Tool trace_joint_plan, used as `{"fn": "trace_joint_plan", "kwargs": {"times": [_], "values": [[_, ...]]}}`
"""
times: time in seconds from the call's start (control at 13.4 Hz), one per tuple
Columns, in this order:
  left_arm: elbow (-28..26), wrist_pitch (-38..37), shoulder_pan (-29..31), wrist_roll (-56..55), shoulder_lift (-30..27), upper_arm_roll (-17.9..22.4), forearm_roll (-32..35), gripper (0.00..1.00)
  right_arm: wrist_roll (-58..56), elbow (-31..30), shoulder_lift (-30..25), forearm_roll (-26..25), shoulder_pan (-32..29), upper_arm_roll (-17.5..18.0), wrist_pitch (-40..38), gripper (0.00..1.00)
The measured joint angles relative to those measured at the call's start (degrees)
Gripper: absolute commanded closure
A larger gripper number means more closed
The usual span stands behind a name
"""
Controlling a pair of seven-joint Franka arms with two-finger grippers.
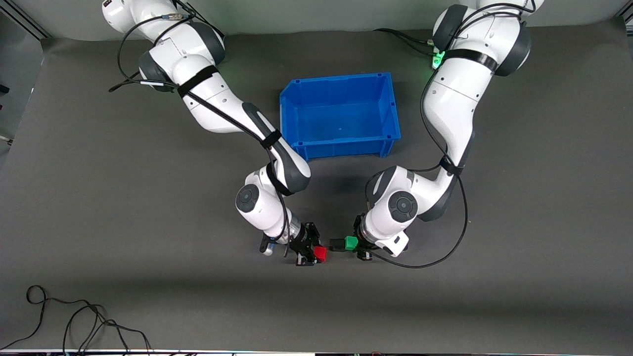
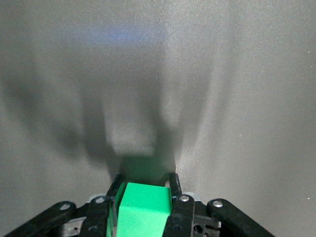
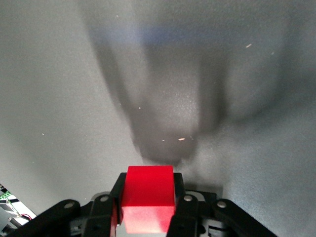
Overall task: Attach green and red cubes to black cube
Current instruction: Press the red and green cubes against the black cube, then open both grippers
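Front view: blue bin (image 1: 340,116) sits mid-table near the bases. Both grippers are up over bare mat (image 1: 99,198), on the camera's side of the bin. Right gripper (image 1: 316,253) clamps the red cube (image 1: 320,254); left gripper (image 1: 346,244) clamps the green cube (image 1: 350,242). A dark block (image 1: 337,244) touches the green one, prob. the black cube; it's apart from the red.

Left wrist: fingers (image 2: 174,185) grip green cube (image 2: 143,207) on 2 sides, mat below.

Right wrist: fingers (image 3: 118,190) grip red cube (image 3: 148,202), mat below.
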Motion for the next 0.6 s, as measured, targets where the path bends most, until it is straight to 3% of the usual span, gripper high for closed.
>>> {"fn": "trace_joint_plan", "kwargs": {"times": [0.52,0.6], "values": [[0.07,-0.02,-0.02,-0.04,0.08,0.27,0.03,1.0,0.07,0.03,0.26,-1.73,1.91,-0.03,0.0,0.88],[0.12,-0.02,-0.02,-0.04,0.09,0.27,0.03,0.78,0.07,0.03,0.31,-1.74,1.92,-0.03,0.0,0.8]]}}
